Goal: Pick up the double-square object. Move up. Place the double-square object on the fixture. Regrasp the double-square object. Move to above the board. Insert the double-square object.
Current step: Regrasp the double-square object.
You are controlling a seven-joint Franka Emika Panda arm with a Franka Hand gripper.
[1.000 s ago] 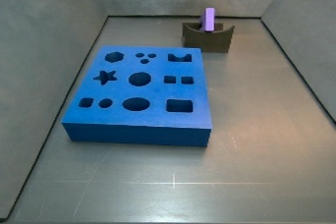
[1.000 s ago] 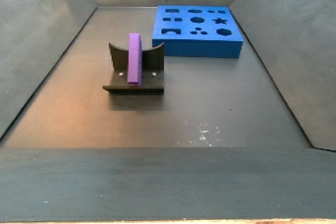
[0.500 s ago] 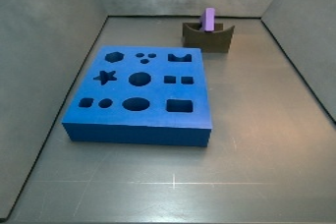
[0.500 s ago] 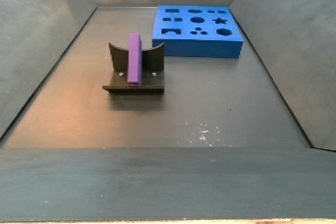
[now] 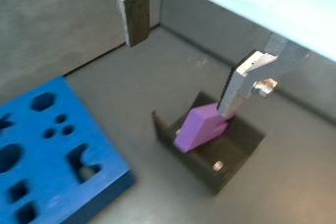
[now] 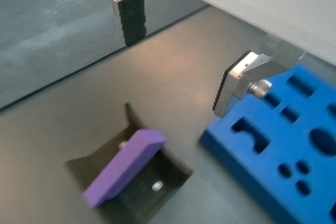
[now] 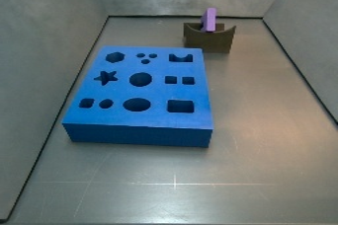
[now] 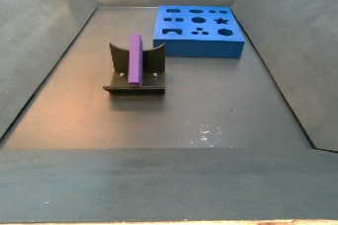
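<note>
The light-purple double-square object [image 7: 211, 19] stands on edge in the notch of the dark fixture [image 7: 197, 37], seen in both side views [image 8: 133, 59] and both wrist views [image 5: 199, 127] [image 6: 125, 167]. My gripper [image 5: 191, 51] hangs high above the fixture and is open, with nothing between its fingers [image 6: 128, 17]. Its tip shows in neither side view. The blue board [image 7: 145, 91] with its shaped holes lies flat on the floor beside the fixture [image 8: 117, 69], and shows in the wrist views too [image 5: 53, 159] [image 6: 282, 140].
Grey walls [image 7: 53, 41] enclose the floor on all sides. The fixture stands near the back wall in a side view, with bare floor [image 8: 199, 111] between it and the front edge.
One second ago the gripper's blurred tip showed at the top of a side view above the fixture; it no longer shows there. The object and board have not moved.
</note>
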